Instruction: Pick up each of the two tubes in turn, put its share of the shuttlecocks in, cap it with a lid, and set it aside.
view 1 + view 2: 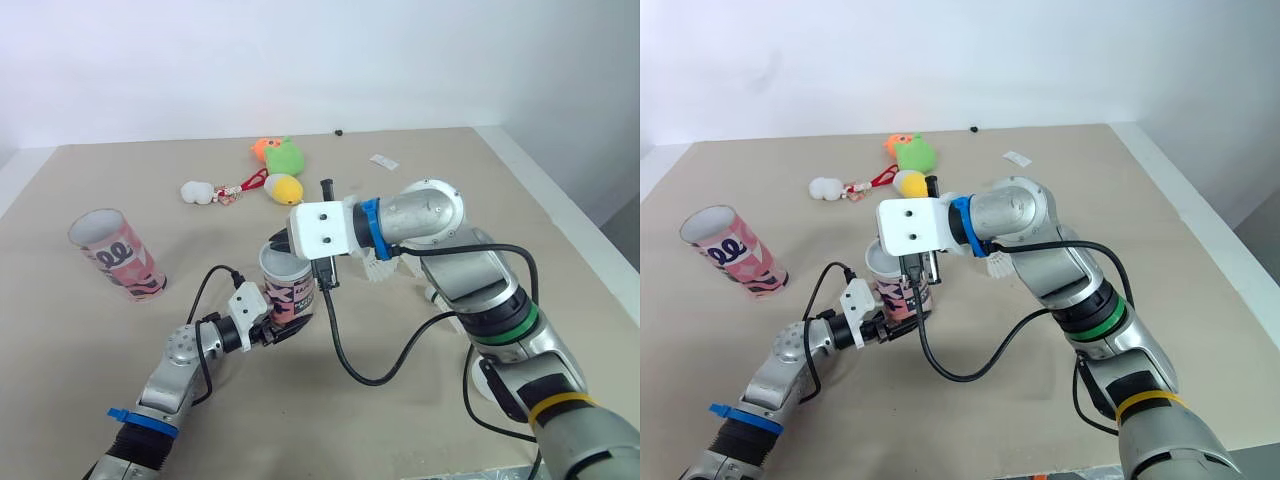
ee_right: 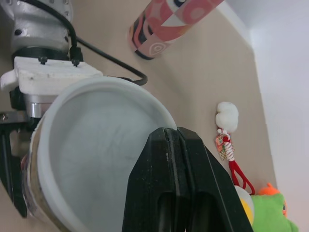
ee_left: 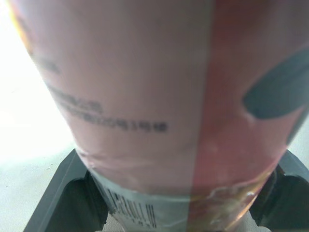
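So the big beige counter [image 1: 450, 170] carries everything here. The right arm reaches across the middle of it, and its tool [image 2: 176, 137] sits right over the lidded top of the held tube [image 1: 290, 295], at the rim. In the right wrist view its two black fingers [image 2: 159, 164] are pressed flat together, and I can't see anything pinched between them.

That tube is pink and patterned, has a whitish lid on, and stands roughly upright near the centre of the counter. You can look straight down onto it from the right wrist view, and the lid looks plain white; I can't make out anything in there. The left tool [image 1: 272, 328] has it clamped low down near the base, one finger on each side. The left wrist view shows the barcode end wedged between them.

The second tube [image 1: 118, 255] is well apart, off to the robot's left, standing upright on the counter with its open mouth facing up. No lid on that one.

Toward the far edge there's a little cluster of plush toys: a green one [image 1: 285, 157] with an orange one [image 1: 263, 148] touching it, a yellow one [image 1: 285, 188] just beside those, and a small white one [image 1: 197, 191] on a red strap [image 1: 252, 183].

White shuttlecock feathers [image 1: 380, 268] poke out just behind the right wrist.

Further back lie a small white tag [image 1: 384, 161] and a tiny black speck [image 1: 339, 131] near the far edge.
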